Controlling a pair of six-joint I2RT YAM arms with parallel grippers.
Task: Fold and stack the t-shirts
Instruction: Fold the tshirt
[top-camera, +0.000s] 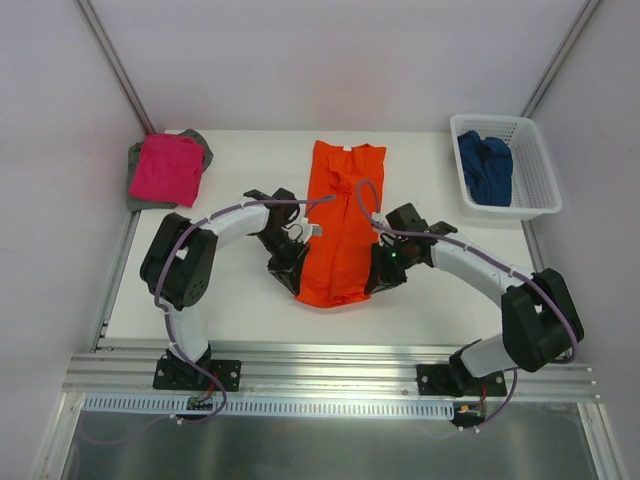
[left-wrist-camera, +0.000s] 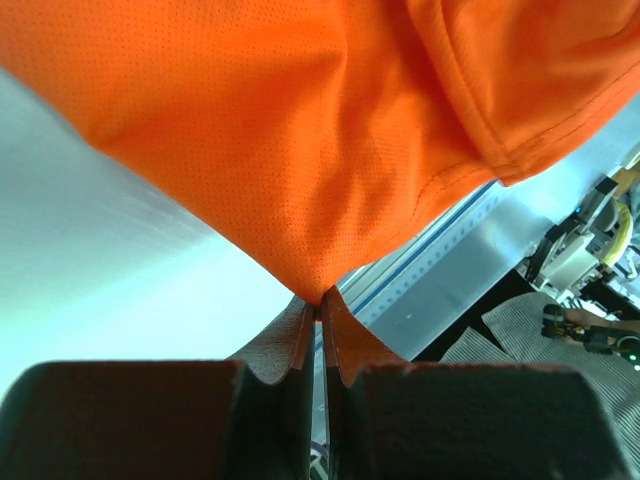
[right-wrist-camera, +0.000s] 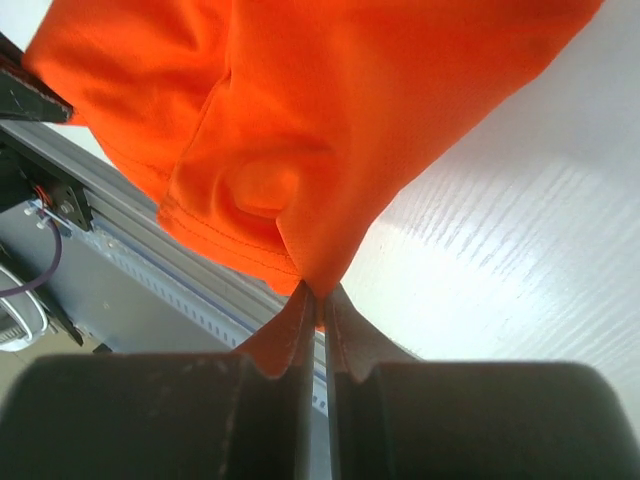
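Lying lengthwise down the middle of the desk (top-camera: 230, 190), the orange t-shirt (top-camera: 340, 220) has its collar at the far end and its hem toward the arm bases. Its sides look turned in, so it forms a narrow strip. Close up, the cloth is a fine perforated knit. I judge it thin, light and limp, with no stiffness of its own. It should sag and crease wherever it is unsupported, and it may be a little slick.

The left claw (left-wrist-camera: 320, 305) is clamped on one near corner, with the fabric pulled up into a peak at its tips. The right claw (right-wrist-camera: 312, 298) is pinched shut on the other near corner, just beside the stitched hem. These corners seem the sensible hold. The seam there is thicker and grips better than a single layer. Held at both corners, the hem should stay taut enough to carry toward the collar without bunching. Both pinches look shallow, so a quick pull could slip a layer free.

At the far left corner a magenta shirt (top-camera: 167, 168) lies folded on a grey shirt (top-camera: 134, 192). At the far right a dark blue shirt (top-camera: 486, 168) sits crumpled inside the white basket (top-camera: 541, 175), well apart from the arms.
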